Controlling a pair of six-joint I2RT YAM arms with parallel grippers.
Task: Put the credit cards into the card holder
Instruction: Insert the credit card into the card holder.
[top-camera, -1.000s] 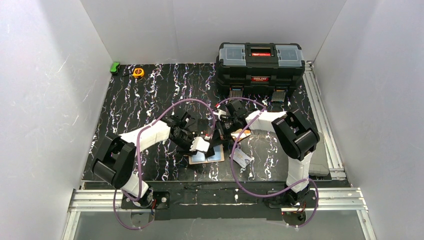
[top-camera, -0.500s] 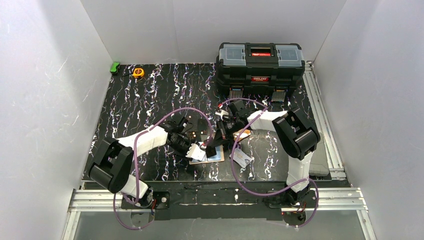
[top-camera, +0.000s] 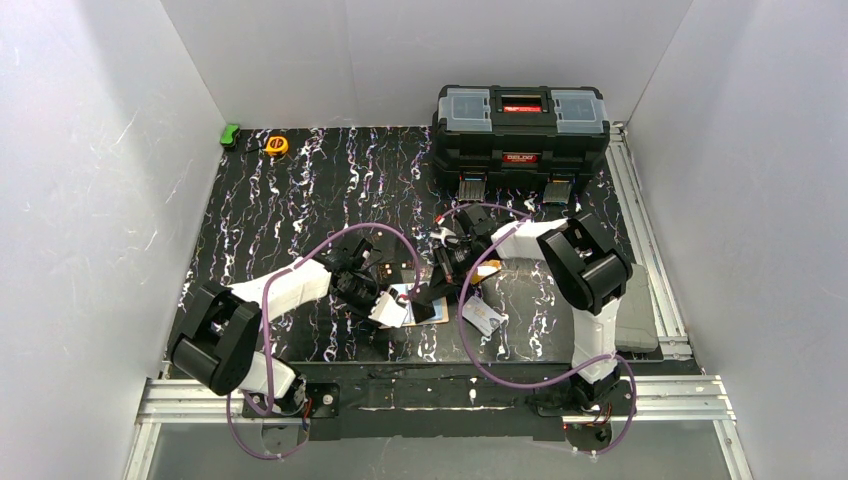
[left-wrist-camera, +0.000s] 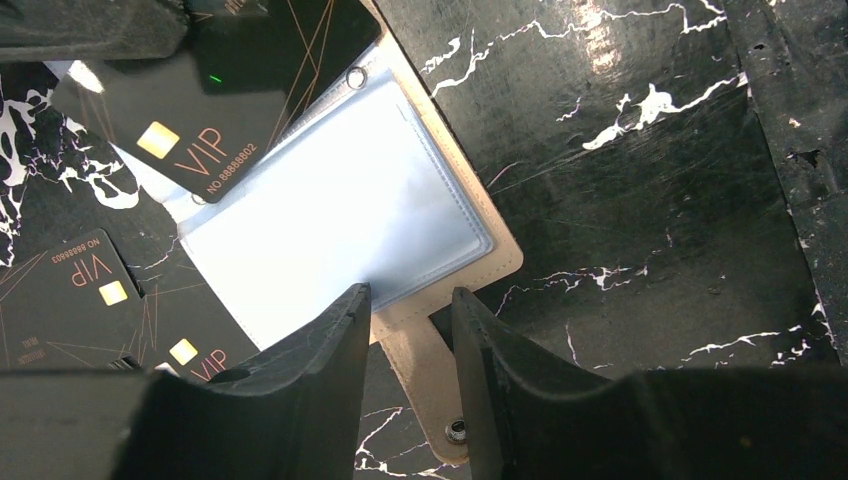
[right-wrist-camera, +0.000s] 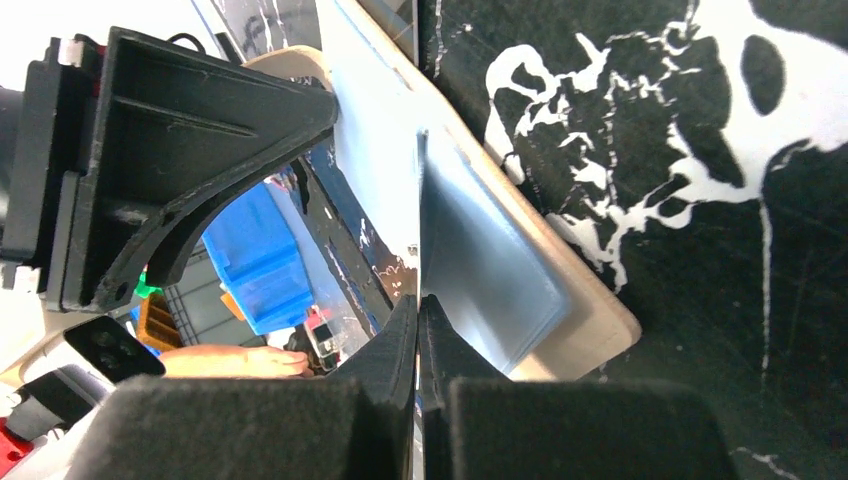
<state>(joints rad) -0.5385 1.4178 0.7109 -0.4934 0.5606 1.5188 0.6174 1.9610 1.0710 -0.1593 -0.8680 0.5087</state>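
Right tool (right-wrist-camera: 418, 300) is pinched shut on a black card (left-wrist-camera: 230, 110) at the card holder (left-wrist-camera: 508, 262) 's 11 o'clock, long side aimed at the sleeve (left-wrist-camera: 340, 200); left tool (left-wrist-camera: 410, 300) sits spread astride the tab (left-wrist-camera: 425, 390).

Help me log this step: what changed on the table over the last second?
The right gripper, jaws shut on a black VIP card, came down and nearer onto the open card holder. The left gripper drew back slightly toward the near edge, keeping to the holder. No grip visibly changed. The silver card, toolbox and tape measure stayed put.
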